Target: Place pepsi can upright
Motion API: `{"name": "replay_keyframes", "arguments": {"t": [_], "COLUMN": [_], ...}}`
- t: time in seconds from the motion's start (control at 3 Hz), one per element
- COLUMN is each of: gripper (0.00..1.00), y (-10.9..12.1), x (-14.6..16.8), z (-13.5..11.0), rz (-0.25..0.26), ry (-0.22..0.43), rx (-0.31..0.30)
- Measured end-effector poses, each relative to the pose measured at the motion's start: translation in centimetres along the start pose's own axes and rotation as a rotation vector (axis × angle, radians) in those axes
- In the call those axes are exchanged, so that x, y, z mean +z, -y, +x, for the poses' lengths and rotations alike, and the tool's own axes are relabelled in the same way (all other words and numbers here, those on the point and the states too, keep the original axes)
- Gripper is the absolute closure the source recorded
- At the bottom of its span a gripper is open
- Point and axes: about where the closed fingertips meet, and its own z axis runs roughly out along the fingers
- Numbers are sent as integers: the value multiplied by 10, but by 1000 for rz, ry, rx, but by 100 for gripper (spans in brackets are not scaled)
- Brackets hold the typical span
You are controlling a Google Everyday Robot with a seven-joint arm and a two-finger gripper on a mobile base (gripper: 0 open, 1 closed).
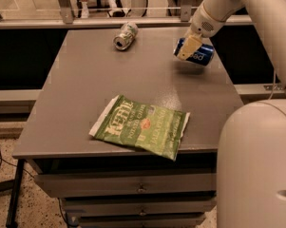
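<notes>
The pepsi can (201, 54) is dark blue with white lettering and lies on its side, slightly tilted, near the table's far right edge. My gripper (186, 51) comes down from the upper right and is shut on the can's left end, with a cream fingertip (188, 46) across its front. The can appears raised a little off the grey table (85, 89). The far finger is hidden behind the can.
A silver-green can (125, 35) lies on its side at the table's far middle. A green chip bag (140, 126) lies flat near the front edge. My white body (256, 165) fills the lower right. A metal railing (85, 11) runs behind the table.
</notes>
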Motion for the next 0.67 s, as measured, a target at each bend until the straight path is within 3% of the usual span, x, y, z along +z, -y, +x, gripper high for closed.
{"name": "replay_keyframes", "arguments": {"t": [0.33, 0.67], "gripper": [100, 100], "y": [-3, -2], "x": [-21, -42], "z": [-41, -71], "rz": [-21, -47], "ry": [222, 486], "rx": [-3, 10]}}
